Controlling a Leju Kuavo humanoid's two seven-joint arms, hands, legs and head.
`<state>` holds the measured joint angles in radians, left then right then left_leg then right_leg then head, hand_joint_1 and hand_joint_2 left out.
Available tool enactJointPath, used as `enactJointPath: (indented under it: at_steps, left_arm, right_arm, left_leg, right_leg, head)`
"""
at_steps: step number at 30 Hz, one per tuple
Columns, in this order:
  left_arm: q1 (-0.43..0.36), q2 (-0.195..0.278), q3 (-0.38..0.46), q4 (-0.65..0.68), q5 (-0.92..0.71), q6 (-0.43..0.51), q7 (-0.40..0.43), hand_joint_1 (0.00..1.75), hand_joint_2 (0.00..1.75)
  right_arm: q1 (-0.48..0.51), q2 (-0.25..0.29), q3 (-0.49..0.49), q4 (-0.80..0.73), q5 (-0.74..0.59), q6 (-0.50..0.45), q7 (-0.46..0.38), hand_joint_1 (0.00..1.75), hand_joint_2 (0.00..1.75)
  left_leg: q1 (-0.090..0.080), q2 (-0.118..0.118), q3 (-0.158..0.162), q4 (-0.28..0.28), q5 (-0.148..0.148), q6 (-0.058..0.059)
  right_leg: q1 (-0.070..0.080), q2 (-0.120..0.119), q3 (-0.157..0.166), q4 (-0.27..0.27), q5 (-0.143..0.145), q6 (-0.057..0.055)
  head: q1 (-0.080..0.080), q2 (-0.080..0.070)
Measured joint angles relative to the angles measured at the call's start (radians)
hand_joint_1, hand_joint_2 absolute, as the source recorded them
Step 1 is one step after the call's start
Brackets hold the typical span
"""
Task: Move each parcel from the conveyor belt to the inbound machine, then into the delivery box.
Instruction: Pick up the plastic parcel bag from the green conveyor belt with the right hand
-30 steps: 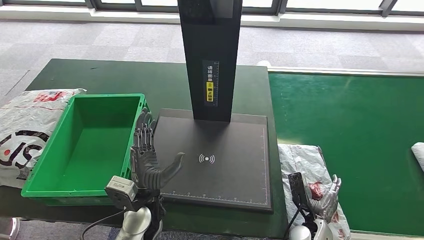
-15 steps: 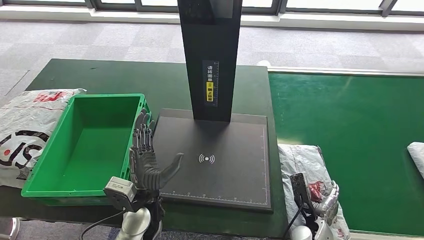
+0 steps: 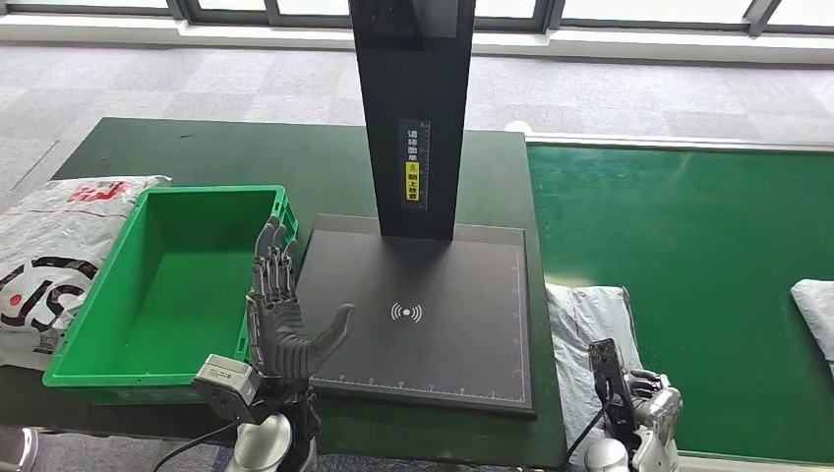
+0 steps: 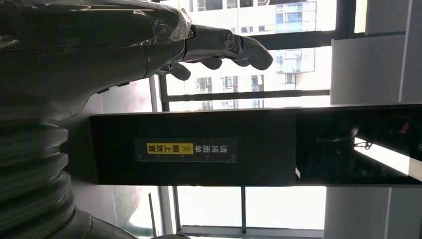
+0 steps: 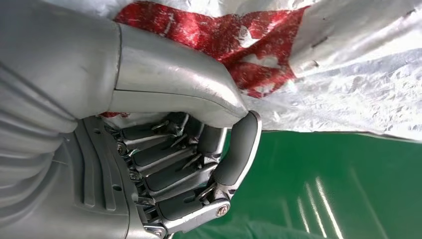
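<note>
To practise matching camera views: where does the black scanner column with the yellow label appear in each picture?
Head view: the black column stands upright at top centre, behind the scan pad.
Left wrist view: it lies sideways across the middle, under the left hand.
Right wrist view: not in it.
Shared landmark: the yellow label.

On the tall black post (image 3: pixel 413 108) of the inbound machine: a vertical label (image 3: pixel 413 162) with white Chinese characters, then black characters on a yellow band, reading 请将面单朝上放置. On the black scanning plate (image 3: pixel 462 344): a white wireless-wave symbol (image 3: pixel 406 313). On the white plastic bag (image 3: pixel 44 256): partial black letters, possibly "US", unclear.
</note>
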<state>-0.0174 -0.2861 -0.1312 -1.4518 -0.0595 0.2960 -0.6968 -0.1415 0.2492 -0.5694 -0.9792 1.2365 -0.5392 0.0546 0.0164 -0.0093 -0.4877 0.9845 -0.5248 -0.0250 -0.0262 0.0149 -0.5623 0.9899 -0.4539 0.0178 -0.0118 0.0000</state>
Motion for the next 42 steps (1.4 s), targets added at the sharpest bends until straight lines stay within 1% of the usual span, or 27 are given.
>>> enactJointPath:
  at_steps: [11, 13, 15, 18, 20, 22, 26, 28, 31, 32, 38, 42]
  left_arm:
    - [0.000, 0.000, 0.000, -0.001, 0.000, 0.000, 0.000, 0.00, 1.75]
    - [0.000, 0.000, 0.000, -0.001, 0.000, 0.002, 0.000, 0.00, 1.75]
    - [0.000, 0.000, 0.000, -0.001, 0.000, 0.006, 0.000, 0.00, 1.75]
    - [0.001, 0.000, 0.000, -0.001, 0.000, 0.009, -0.002, 0.00, 1.75]
    - [0.003, 0.000, 0.000, -0.001, 0.000, 0.009, -0.003, 0.00, 1.75]
    - [0.003, 0.000, 0.000, -0.001, 0.000, 0.009, -0.003, 0.00, 1.75]
    - [0.003, 0.000, 0.000, -0.001, 0.000, 0.009, -0.003, 0.00, 1.75]
    - [0.003, 0.000, 0.000, -0.001, 0.000, 0.009, -0.003, 0.00, 1.75]
    - [0.003, 0.000, 0.000, -0.001, 0.000, 0.009, -0.003, 0.00, 1.75]
    - [0.003, 0.000, 0.000, -0.001, 0.000, 0.009, -0.003, 0.00, 1.75]
    - [0.003, 0.000, 0.000, -0.001, 0.000, 0.009, -0.003, 0.00, 1.75]
    - [0.002, 0.000, 0.000, 0.003, 0.000, 0.009, -0.003, 0.00, 1.75]
  right_arm:
    - [-0.003, -0.002, -0.001, 0.006, 0.000, 0.001, 0.002, 1.75, 1.75]
    - [-0.002, -0.002, -0.001, 0.006, -0.004, -0.015, -0.013, 1.75, 1.75]
    - [0.004, 0.000, -0.001, 0.000, -0.026, -0.061, -0.060, 1.75, 1.75]
    - [0.036, 0.022, 0.005, -0.065, -0.090, -0.138, -0.197, 1.75, 1.75]
    - [0.060, 0.042, 0.018, -0.142, -0.129, -0.158, -0.268, 1.75, 1.75]
    - [0.082, 0.054, 0.042, -0.226, -0.146, -0.162, -0.282, 1.75, 1.75]
    - [0.107, 0.058, 0.088, -0.350, -0.146, -0.163, -0.269, 1.75, 1.75]
    - [0.113, 0.058, 0.095, -0.399, -0.176, -0.162, -0.312, 1.75, 1.75]
    - [0.119, 0.058, 0.095, -0.480, -0.246, -0.163, -0.416, 1.75, 1.75]
    - [0.121, 0.058, 0.095, -0.505, -0.261, -0.162, -0.438, 1.75, 1.75]
    - [0.125, 0.058, 0.095, -0.582, -0.281, -0.162, -0.465, 1.75, 1.75]
    - [0.125, 0.058, 0.110, -0.641, -0.304, -0.162, -0.516, 1.75, 1.75]
  left_leg:
    - [0.000, 0.000, -0.001, 0.000, 0.000, 0.000]
    - [0.000, 0.000, -0.001, 0.000, 0.000, 0.000]
    - [0.000, -0.001, -0.001, 0.000, 0.000, 0.000]
    - [0.000, -0.001, -0.002, 0.000, 0.000, 0.000]
    - [0.000, -0.001, -0.003, 0.000, 0.000, 0.000]
    - [0.000, -0.001, -0.003, 0.000, 0.000, 0.000]
    - [0.000, -0.001, -0.003, 0.000, 0.000, 0.000]
    - [-0.001, -0.001, -0.003, 0.000, 0.000, 0.000]
    - [-0.001, -0.001, -0.003, 0.000, 0.000, 0.000]
    - [-0.001, -0.001, -0.003, 0.000, 0.000, 0.000]
    - [-0.001, -0.001, -0.003, 0.000, 0.000, 0.000]
    - [-0.001, -0.001, -0.003, 0.000, 0.000, 0.000]
  right_leg:
    - [0.000, 0.000, 0.000, 0.000, 0.000, 0.000]
    - [0.000, 0.000, 0.000, 0.000, 0.000, 0.000]
    - [0.000, -0.001, 0.000, 0.000, 0.000, 0.000]
    - [0.000, -0.001, -0.001, 0.000, 0.000, 0.000]
    - [0.000, -0.001, -0.002, 0.001, 0.000, 0.000]
    - [0.000, -0.001, -0.003, 0.001, 0.000, 0.000]
    - [-0.001, 0.000, -0.003, 0.001, 0.000, 0.000]
    - [-0.001, 0.000, -0.003, 0.001, 0.000, 0.000]
    - [-0.001, -0.001, -0.003, 0.001, 0.000, 0.000]
    - [-0.001, -0.001, -0.003, 0.001, 0.000, 0.000]
    - [-0.001, -0.001, -0.003, 0.001, 0.000, 0.000]
    - [-0.001, -0.001, -0.003, 0.001, 0.000, 0.000]
  head:
    - [0.000, 0.000]
    - [0.000, 0.000]
    - [0.000, 0.000]
    - [0.000, 0.000]
    - [0.000, 0.000]
    - [0.000, 0.000]
    - [0.000, 0.000]
    - [0.000, 0.000]
    - [0.000, 0.000]
    - [0.000, 0.000]
    - [0.000, 0.000]
    - [0.000, 0.000]
